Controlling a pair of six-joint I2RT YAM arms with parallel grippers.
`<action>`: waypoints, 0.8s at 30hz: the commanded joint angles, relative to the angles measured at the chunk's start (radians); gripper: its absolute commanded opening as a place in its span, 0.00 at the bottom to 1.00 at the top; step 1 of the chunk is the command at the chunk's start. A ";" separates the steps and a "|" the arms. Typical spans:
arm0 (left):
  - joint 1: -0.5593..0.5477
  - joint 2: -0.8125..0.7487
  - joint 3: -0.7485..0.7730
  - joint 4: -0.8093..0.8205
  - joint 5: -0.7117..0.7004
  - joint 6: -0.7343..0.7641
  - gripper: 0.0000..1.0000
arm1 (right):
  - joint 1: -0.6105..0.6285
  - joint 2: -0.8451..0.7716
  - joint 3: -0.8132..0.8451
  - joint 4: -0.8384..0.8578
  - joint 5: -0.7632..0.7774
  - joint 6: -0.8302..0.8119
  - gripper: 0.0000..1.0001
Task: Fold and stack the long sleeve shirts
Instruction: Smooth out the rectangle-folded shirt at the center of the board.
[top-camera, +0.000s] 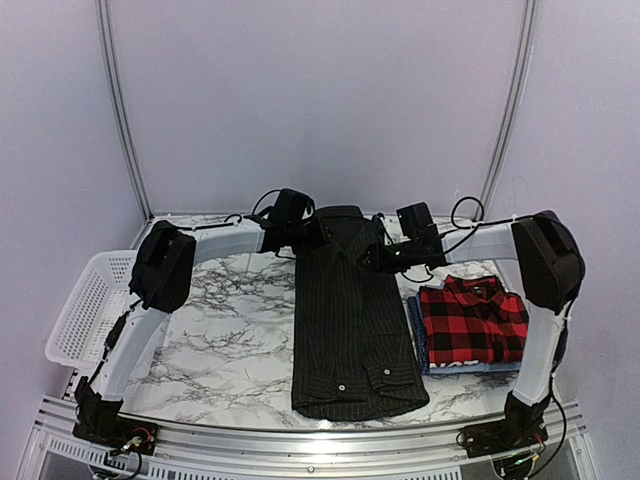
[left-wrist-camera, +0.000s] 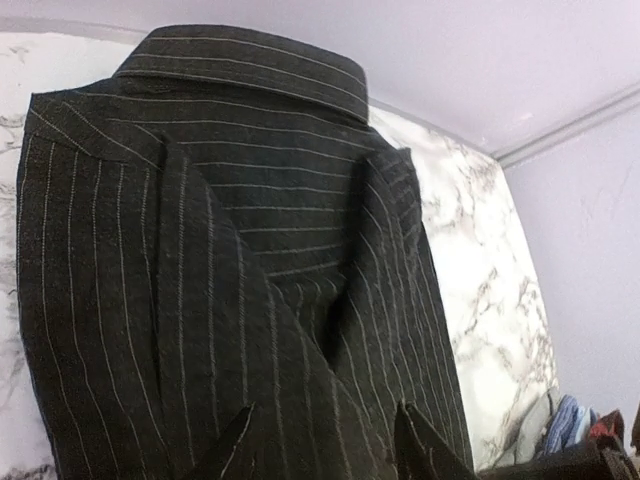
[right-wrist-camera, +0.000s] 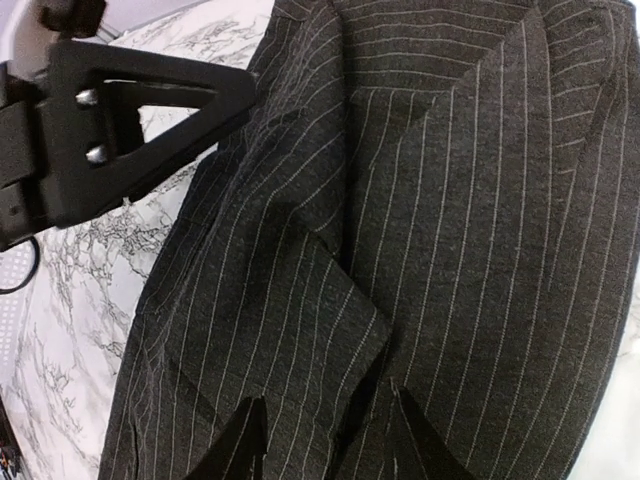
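A black pinstriped long sleeve shirt (top-camera: 352, 330) lies lengthwise on the marble table, sides folded in, collar at the far end and cuffs near the front. My left gripper (top-camera: 308, 235) is at its left shoulder and my right gripper (top-camera: 372, 258) at its right shoulder. In the left wrist view the left gripper (left-wrist-camera: 325, 440) has its jaws apart over flat striped cloth (left-wrist-camera: 250, 250). The right gripper (right-wrist-camera: 325, 435) also stands open over the cloth (right-wrist-camera: 450, 250). A folded red-and-black plaid shirt (top-camera: 472, 318) rests on a folded blue shirt (top-camera: 416, 335) at the right.
A white mesh basket (top-camera: 85, 300) stands at the table's left edge. The table ends at the back wall just behind the collar. The left gripper's black body (right-wrist-camera: 120, 120) shows close by in the right wrist view.
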 joint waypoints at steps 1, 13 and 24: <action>0.048 0.102 0.052 0.203 0.075 -0.173 0.47 | -0.003 0.042 0.069 0.021 -0.046 -0.015 0.35; 0.060 0.236 0.144 0.245 0.081 -0.278 0.49 | -0.005 0.126 0.135 -0.047 -0.011 -0.015 0.34; 0.073 0.266 0.153 0.215 0.064 -0.321 0.46 | -0.005 0.106 0.116 -0.041 -0.029 0.004 0.07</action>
